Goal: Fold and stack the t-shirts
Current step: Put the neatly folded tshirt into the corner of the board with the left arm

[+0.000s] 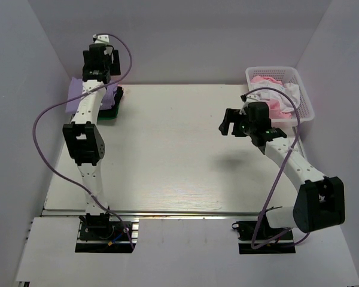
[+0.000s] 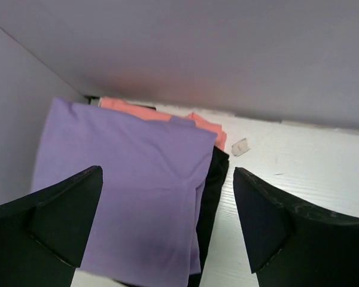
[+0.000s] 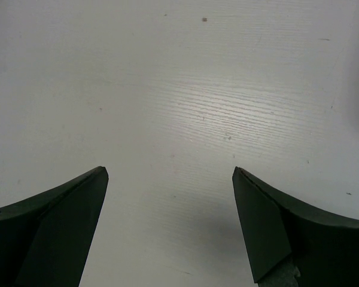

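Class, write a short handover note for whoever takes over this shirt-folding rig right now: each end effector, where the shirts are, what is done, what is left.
Left end effector: open, empty, above the purple shirt at the far left.
Right end effector: open, empty, over bare table near the basket.
Done: purple shirt lies folded on top, with the black shirt and coral shirt under it.
Left: pink cloth and white cloth sit bunched in the basket, to be folded and stacked.

Folded lavender t-shirt (image 2: 125,179) lies flat atop black shirt (image 2: 214,173) and salmon shirt (image 2: 204,127), bench (image 1: 179,149) far-left corner; pink shirt (image 1: 268,81) crumpled far-right.
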